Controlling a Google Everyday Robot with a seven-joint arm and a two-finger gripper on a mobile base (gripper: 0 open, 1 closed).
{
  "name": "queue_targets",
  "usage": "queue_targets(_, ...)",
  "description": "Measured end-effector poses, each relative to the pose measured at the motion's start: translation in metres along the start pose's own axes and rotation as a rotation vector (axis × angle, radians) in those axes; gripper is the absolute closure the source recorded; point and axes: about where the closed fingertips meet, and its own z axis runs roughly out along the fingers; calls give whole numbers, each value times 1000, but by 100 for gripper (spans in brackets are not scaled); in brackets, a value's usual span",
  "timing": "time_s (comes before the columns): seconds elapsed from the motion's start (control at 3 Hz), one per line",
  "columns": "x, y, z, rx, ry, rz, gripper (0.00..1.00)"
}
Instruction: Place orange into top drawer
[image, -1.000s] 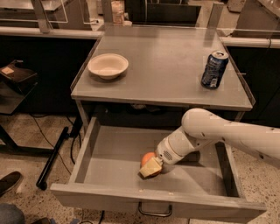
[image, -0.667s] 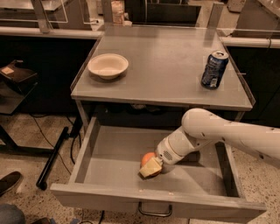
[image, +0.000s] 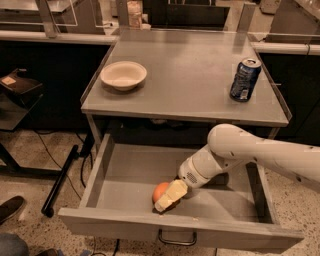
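Note:
The orange (image: 160, 191) rests low in the open top drawer (image: 125, 177), near its front wall and a little left of centre. My gripper (image: 167, 199) reaches down into the drawer from the right on the white arm (image: 250, 150). Its pale fingers (image: 172, 193) lie against the orange's right side and partly cover it. The drawer is pulled out wide, with a metal loop handle (image: 177, 240) on its front.
A white bowl (image: 123, 75) sits at the left of the grey table top (image: 190, 75). A dark soda can (image: 244, 79) stands at its right. A black bar (image: 62, 175) and cables lie on the floor at the left, near a shoe (image: 10, 207).

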Motion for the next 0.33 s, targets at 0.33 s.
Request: queue_targets(0.33, 0, 0, 0, 0, 0, 0, 0)
